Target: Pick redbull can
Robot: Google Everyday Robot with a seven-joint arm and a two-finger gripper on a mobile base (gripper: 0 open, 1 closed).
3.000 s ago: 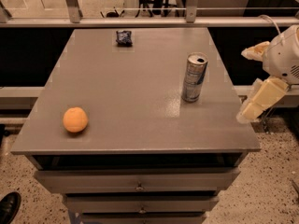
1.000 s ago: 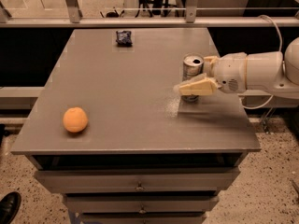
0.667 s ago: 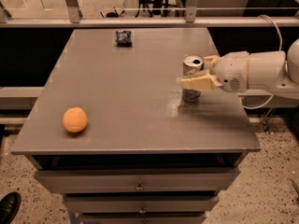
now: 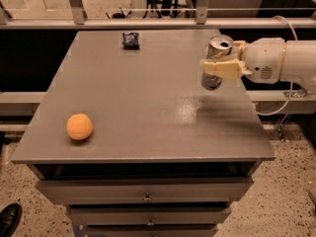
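The redbull can (image 4: pixel 216 51) is a slim silver-and-blue can with a silver top. It hangs in the air above the right side of the grey table (image 4: pixel 148 107), tilted a little. My gripper (image 4: pixel 220 67) reaches in from the right on a white arm (image 4: pixel 276 59). Its cream fingers (image 4: pixel 224 68) are shut around the can's middle. The can's shadow lies on the table below it.
An orange fruit (image 4: pixel 79 126) sits near the front left of the table. A small dark blue packet (image 4: pixel 131 39) lies at the back, left of centre. Drawers (image 4: pixel 147 197) are under the tabletop. A railing runs behind the table. A shoe (image 4: pixel 9 220) is at the bottom left.
The gripper came in from the right, closed on the can and has lifted it off the table. The orange and the packet have not moved.
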